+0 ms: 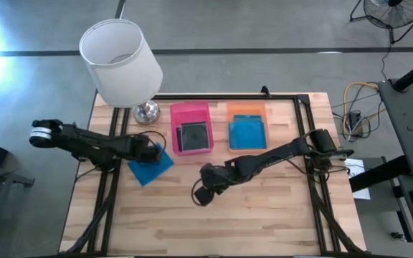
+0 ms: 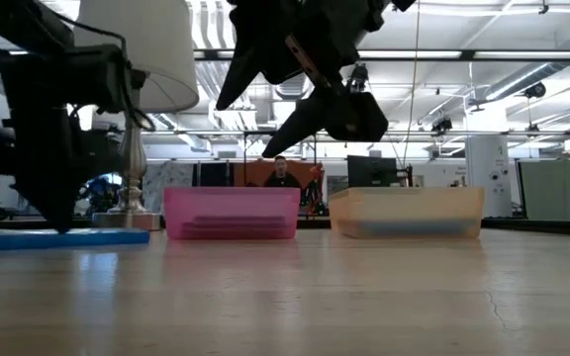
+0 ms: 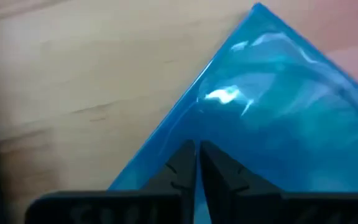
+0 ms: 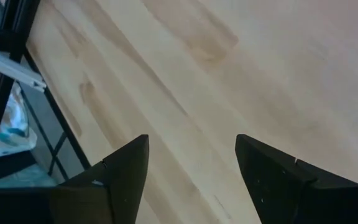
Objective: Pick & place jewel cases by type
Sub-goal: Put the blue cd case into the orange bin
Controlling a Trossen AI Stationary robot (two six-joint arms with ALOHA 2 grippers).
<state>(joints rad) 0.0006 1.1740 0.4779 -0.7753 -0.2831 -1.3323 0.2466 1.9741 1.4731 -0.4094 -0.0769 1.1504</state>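
A flat square opaque bright blue plastic jewel case (image 1: 150, 166) lies on the pale wooden plank table (image 1: 264, 215), turned corner-on, toward the table's left side and just in front of the pink tray. The left gripper (image 1: 153, 150) is down at its rear edge; in the left wrist view its two dark fingers (image 3: 180, 167) are pressed close with only a thin slit between them, and the blue case (image 3: 272, 124) edge passes to the left of them, so they appear to be shut over the case's top face, though the contact itself is partly hidden by the fingers. In the low view the case (image 2: 57, 237) lies flat on the wood beneath the left arm's dark bulk. The right gripper (image 1: 203, 192) hangs above bare table near the middle, well apart from any case; the right wrist view shows its fingers (image 4: 126, 174) spread wide over empty planks. The pink translucent plastic tray (image 1: 191, 129) holds a dark grey clear case showing a disc (image 1: 193, 135), and the orange translucent plastic tray (image 1: 247, 127) beside it holds another blue case (image 1: 248, 134); whether more cases are stacked beneath these cannot be told. A white lampshade (image 1: 119, 61) on a shiny metal base (image 1: 146, 112) covers the table's rear left corner. In the low view a person (image 2: 281, 174) sits far behind the trays.
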